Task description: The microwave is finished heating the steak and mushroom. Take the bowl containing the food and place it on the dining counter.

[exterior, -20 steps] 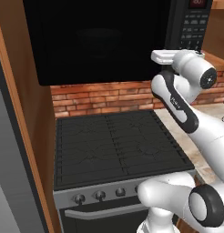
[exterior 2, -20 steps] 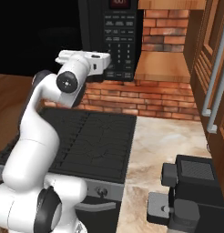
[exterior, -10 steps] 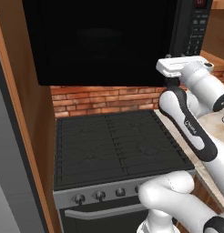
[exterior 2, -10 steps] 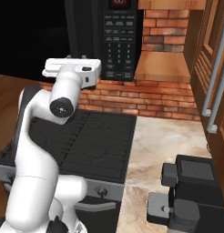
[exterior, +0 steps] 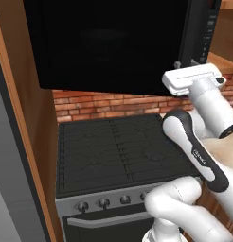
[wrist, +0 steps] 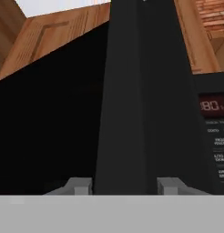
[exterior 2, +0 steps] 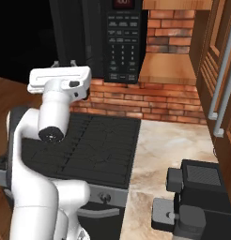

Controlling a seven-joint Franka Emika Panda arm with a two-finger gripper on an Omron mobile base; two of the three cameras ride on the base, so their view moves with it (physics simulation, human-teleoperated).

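The microwave [exterior: 113, 42] hangs above the stove [exterior: 118, 153], its wide dark door swung slightly ajar, long axis horizontal, keypad column [exterior 2: 123, 42] at the right. The gripper [wrist: 125, 185] straddles the door's upright edge, fingers [wrist: 79, 185] spread apart, not clamped.

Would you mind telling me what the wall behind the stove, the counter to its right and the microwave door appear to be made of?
The wall looks like matte red brick, with dark mortar lines showing. The counter seems to be polished beige marbled stone, judging by its veining. The microwave door looks like glossy black plastic or glass; which of the two is unclear.
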